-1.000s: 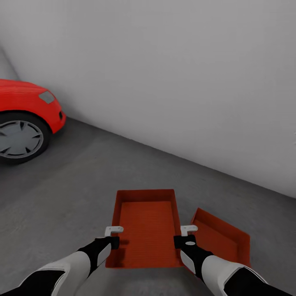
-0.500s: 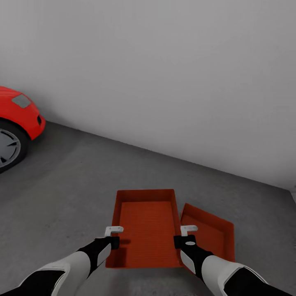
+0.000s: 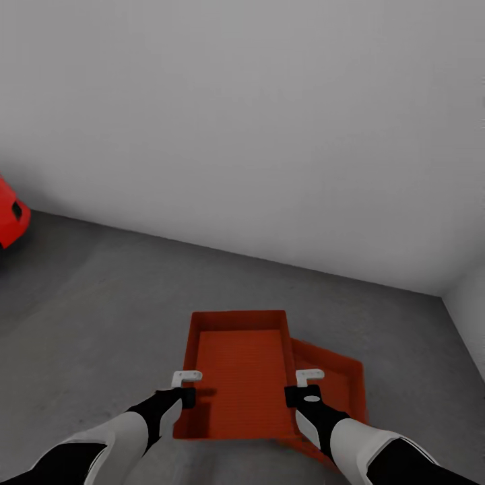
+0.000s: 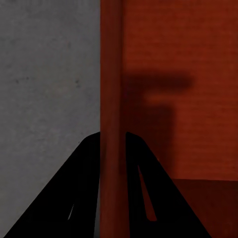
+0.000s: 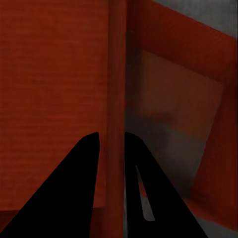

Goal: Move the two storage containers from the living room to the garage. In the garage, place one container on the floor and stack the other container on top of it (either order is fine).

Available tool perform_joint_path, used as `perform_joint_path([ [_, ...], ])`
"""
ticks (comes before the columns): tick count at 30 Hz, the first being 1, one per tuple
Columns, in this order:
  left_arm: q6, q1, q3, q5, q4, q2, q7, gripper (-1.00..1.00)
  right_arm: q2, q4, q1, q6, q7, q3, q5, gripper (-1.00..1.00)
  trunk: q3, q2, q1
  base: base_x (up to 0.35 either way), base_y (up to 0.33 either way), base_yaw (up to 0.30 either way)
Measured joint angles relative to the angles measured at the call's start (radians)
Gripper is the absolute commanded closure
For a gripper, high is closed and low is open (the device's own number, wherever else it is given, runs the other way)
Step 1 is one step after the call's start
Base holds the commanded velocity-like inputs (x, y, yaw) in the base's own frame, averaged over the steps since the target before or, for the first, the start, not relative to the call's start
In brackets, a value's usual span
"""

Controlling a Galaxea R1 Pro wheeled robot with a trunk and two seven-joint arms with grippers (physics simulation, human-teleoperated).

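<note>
Up front in the head view, I had one storage container (image 3: pixel 239 374) carried level between both arms, its long axis running straight away from me toward the white wall (image 3: pixel 269 135), open side up. My left gripper (image 3: pixel 186 378) was clamped on the container's left long wall; in the left wrist view the two dark fingers (image 4: pixel 82 198) sat either side of that orange-red wall (image 4: pixel 111 99), pinching it. My right gripper (image 3: pixel 309 378) was closed the same way on the right long wall, and the right wrist view showed its fingers (image 5: pixel 74 193) straddling that rim (image 5: pixel 116 99).

The second container (image 3: pixel 337 384) lay on the grey concrete floor (image 3: pixel 101 303) below and to the right of the held one, partly hidden under it. Its long axis was turned at an angle to the carried one, one corner pointing off to the right. I saw the nose of a red car (image 3: pixel 10 219) at the left edge, well apart from both bins. A second white wall (image 3: pixel 468 303) met the first at the far right corner.
</note>
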Motion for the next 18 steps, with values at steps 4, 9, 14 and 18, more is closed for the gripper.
perform_joint_path([
  [4,0.000,0.000,0.000,0.000,0.000,0.000,0.000,1.00,0.000,0.000,0.000,0.000,0.000,0.000,0.000,1.00,0.000,0.000,0.000,0.320,0.000,-0.243],
  [9,0.000,0.000,0.000,0.000,0.000,0.000,0.000,1.00,0.000,0.000,0.000,0.000,0.000,0.000,0.000,1.00,0.000,0.000,0.000,0.321,0.000,-0.243],
  [14,0.000,0.000,0.000,0.000,0.000,0.000,0.000,1.00,0.000,0.000,0.000,0.000,0.000,0.000,0.000,1.00,0.000,0.000,0.000,0.321,0.000,-0.243],
  [18,-0.001,0.000,0.000,0.001,0.000,0.000,0.000,1.00,0.000,0.000,0.000,0.000,0.000,0.000,0.000,1.00,0.000,0.000,0.000,0.281,0.000,-0.243],
])
